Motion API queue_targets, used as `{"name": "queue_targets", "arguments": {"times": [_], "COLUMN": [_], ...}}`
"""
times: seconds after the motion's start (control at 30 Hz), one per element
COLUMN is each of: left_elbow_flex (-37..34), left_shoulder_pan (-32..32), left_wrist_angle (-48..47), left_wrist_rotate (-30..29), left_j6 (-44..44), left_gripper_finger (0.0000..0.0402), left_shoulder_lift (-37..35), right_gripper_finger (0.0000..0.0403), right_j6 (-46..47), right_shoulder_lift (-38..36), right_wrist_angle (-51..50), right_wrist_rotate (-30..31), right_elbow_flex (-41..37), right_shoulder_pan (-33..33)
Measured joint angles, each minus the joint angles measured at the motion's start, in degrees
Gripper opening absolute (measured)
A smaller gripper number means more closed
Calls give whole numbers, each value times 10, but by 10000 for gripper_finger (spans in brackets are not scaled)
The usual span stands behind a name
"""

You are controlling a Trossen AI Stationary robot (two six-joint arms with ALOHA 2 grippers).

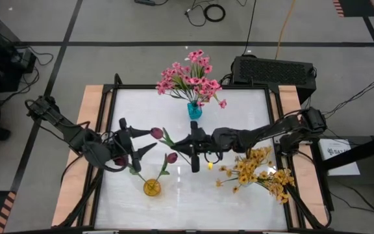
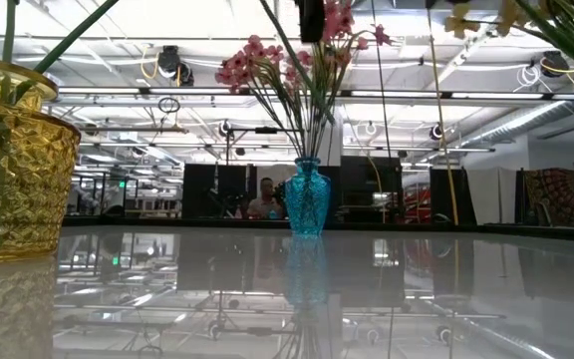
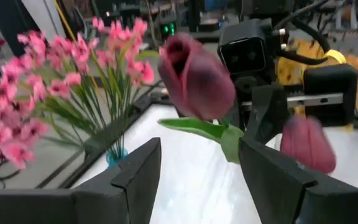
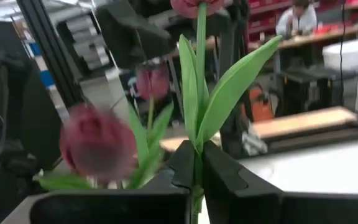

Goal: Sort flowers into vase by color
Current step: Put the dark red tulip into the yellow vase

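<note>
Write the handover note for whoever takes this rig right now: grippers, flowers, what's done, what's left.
Right gripper: shut on a purple tulip by its stem, held mid-table.
Left gripper: open, beside the tulip's bud, holding nothing.
Blue vase, far side: pink flowers are in it.
Yellow vase, near edge: holds a tulip; another bud shows near it by the left gripper.
Yellow flowers: standing up off the table, right side, as if in a vase out of view.
Done: pinks sorted, tulips partly.
Left: place the held tulip, probably in the yellow vase; the yellow flowers seem already placed, though no third vase shows.
</note>
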Motion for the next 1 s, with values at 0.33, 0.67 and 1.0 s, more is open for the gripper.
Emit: {"name": "queue_targets", "arguments": {"times": [0.33, 0.67, 1.0], "left_elbow_flex": [0, 0, 0], "left_shoulder_pan": [-4, -4, -11], "left_wrist_angle": [83, 82, 47], "left_wrist_rotate": [41, 44, 59], "left_j6": [38, 23, -8], "left_gripper_finger": [221, 221, 221], "left_shoulder_lift": [1, 8, 1], "right_gripper_finger": [11, 11, 11], "right_j6": [-58, -76, -96], "right_shoulder_lift": [0, 0, -13], "right_wrist_angle": [3, 7, -6], "right_wrist_rotate": [-1, -18, -18], "right_elbow_flex": [69, 110, 122], "right_shoulder_pan": [0, 0, 0]}}
